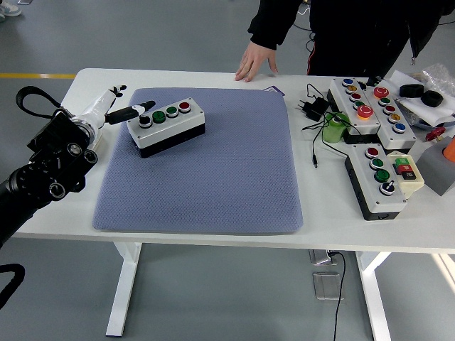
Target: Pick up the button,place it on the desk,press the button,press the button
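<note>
A grey and black button box (167,125) lies on the blue-grey mat (206,177). It has a black knob, two green buttons and a red button in a row on top. My left hand (121,108) reaches in from the left with a finger (135,110) stretched out toward the box's left end, near the black knob. The other fingers are relaxed and hold nothing. The right arm is out of view.
A person stands at the far side, one hand (256,62) resting flat on the table edge. Three more grey button boxes (370,105) (380,177), a green roll (334,128), a plug with cable (313,110) and clutter sit at the right.
</note>
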Robot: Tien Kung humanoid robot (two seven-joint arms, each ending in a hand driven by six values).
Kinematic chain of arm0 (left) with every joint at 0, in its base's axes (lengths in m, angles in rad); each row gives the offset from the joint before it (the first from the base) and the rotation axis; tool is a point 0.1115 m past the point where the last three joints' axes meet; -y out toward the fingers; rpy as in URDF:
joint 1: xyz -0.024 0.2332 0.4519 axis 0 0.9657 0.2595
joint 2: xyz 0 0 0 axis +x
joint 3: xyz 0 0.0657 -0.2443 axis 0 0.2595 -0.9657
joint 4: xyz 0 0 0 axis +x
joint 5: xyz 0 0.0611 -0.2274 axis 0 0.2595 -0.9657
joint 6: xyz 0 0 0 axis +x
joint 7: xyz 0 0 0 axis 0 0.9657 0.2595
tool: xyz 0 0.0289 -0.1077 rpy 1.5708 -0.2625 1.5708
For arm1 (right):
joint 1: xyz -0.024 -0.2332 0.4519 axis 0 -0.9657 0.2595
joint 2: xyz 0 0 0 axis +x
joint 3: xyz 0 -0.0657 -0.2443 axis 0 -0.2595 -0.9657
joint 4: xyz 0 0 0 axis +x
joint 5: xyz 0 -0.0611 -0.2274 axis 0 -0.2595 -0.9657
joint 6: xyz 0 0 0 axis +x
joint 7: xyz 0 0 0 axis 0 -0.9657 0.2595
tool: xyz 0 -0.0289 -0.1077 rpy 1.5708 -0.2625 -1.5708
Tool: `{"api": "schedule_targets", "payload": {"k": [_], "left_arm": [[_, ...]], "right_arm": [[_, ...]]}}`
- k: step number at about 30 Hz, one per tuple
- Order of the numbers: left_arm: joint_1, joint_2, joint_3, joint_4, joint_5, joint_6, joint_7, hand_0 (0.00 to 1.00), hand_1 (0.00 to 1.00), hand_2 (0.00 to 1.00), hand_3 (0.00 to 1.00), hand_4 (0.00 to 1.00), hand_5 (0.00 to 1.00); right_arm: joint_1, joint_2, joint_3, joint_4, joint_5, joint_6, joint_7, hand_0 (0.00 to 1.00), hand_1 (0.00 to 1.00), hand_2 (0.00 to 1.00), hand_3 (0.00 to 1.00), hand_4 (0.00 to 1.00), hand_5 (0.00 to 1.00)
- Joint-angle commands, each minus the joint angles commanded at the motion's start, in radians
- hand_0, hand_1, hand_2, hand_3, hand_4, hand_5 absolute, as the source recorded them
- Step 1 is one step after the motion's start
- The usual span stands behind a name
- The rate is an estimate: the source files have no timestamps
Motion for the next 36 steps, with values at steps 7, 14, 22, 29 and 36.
{"api": "schedule_targets", "payload": {"k": [7, 14, 22, 29, 36], "left_arm": [[-0.017, -0.03, 0.084, 0.036, 0.152, -0.031, 0.031, 0.988, 0.987, 0.998, 0.998, 0.998, 0.728], [-0.028, -0.056, 0.126, 0.065, 0.118, -0.005, 0.033, 0.986, 0.988, 0.998, 0.998, 0.998, 0.72], [-0.039, -0.076, 0.146, 0.079, 0.107, 0.047, 0.023, 0.725, 0.81, 0.788, 0.922, 0.922, 0.291], [-0.036, -0.091, 0.174, 0.091, 0.088, 0.079, 0.003, 0.666, 0.732, 0.708, 0.845, 0.835, 0.169], [-0.035, -0.102, 0.196, 0.102, 0.07, 0.102, -0.001, 0.625, 0.685, 0.662, 0.777, 0.78, 0.106]], "right_arm": [[0.004, -0.001, -0.001, 0.0, -0.003, 0.001, 0.001, 0.642, 0.508, 0.549, 0.59, 0.246, 0.352], [0.007, -0.002, 0.0, 0.0, -0.003, 0.001, 0.003, 0.642, 0.508, 0.549, 0.59, 0.246, 0.352], [0.008, -0.003, 0.0, 0.0, -0.005, 0.001, 0.001, 0.642, 0.508, 0.549, 0.59, 0.245, 0.351], [0.01, -0.002, 0.0, 0.0, -0.007, 0.0, 0.001, 0.642, 0.508, 0.549, 0.59, 0.246, 0.352], [0.013, -0.001, 0.001, 0.0, -0.009, 0.0, 0.001, 0.643, 0.508, 0.549, 0.59, 0.246, 0.352]]}}
